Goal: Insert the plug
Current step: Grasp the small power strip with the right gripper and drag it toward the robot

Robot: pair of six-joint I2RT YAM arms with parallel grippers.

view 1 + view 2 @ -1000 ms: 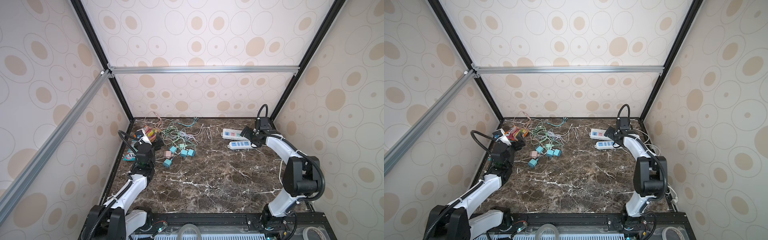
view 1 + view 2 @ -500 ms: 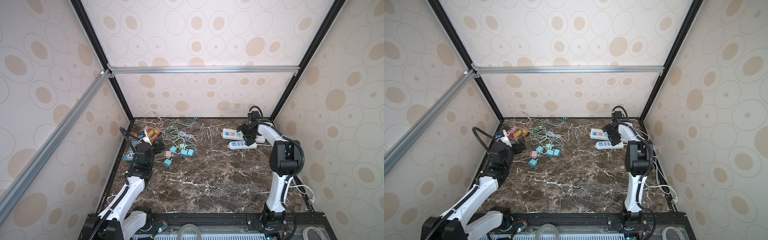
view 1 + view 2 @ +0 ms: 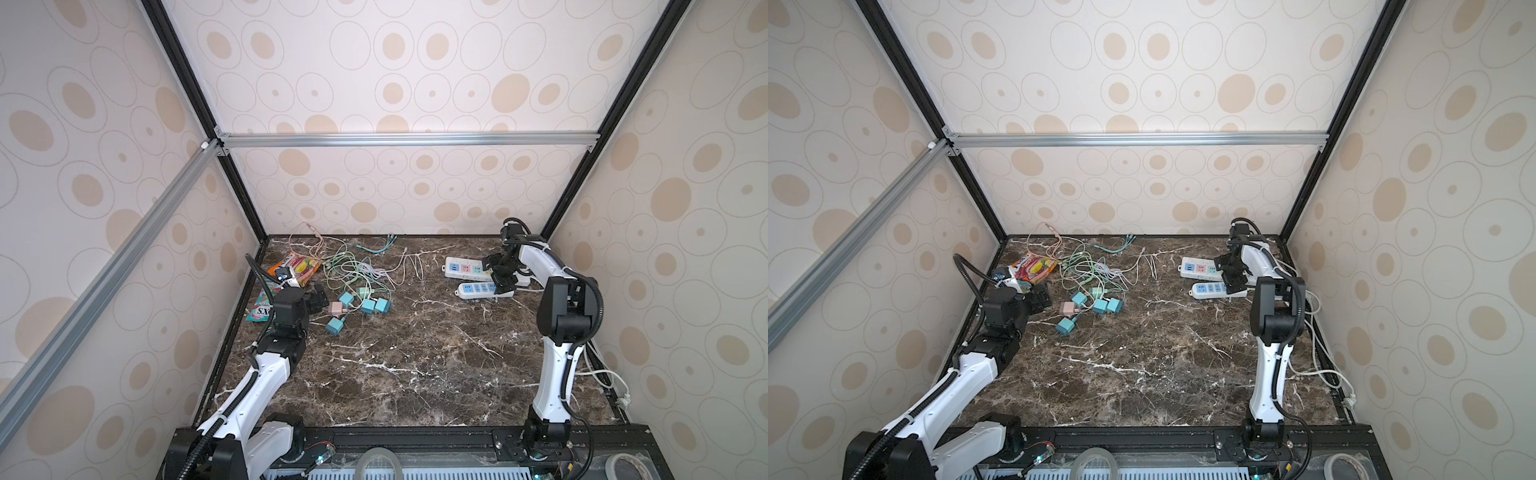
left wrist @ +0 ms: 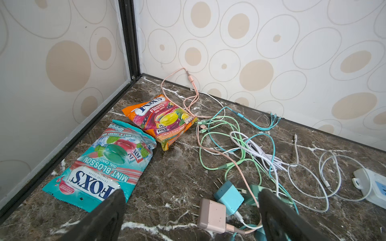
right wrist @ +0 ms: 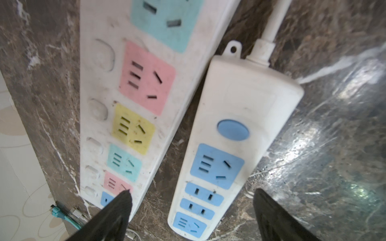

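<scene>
Surface: dark veined marble tabletop (image 3: 415, 353), walled in by wallpaper of beige ovals
Plugs: pink plug (image 4: 212, 216) lies on its side on the left half of the tabletop, prongs level with the marble; teal plugs (image 3: 368, 306) lie just beside it, each trailing a cable; all are well apart from both power strips
Left gripper (image 4: 191, 193): well above the marble just left of the plug cluster; jaws spread wide, pinching nothing; in the left wrist view the pink plug lies between the two fingers
Candy bags: mint candy bag (image 4: 104, 167) flat by the left wall; fruit candy bag (image 4: 163, 119) just beyond it
Blue-socket strip (image 5: 240, 94): flat at the far right, its cord leading away
Right gripper (image 5: 192, 192): poised over that strip, jaws spread wide and straddling its end; whether it touches, I cannot tell
Coloured strip (image 5: 146, 79): just beside the blue-socket strip, on the farther side
Cables (image 4: 240, 146): loose tangle of green, white and pink reaching to the back wall (image 3: 395, 187)
</scene>
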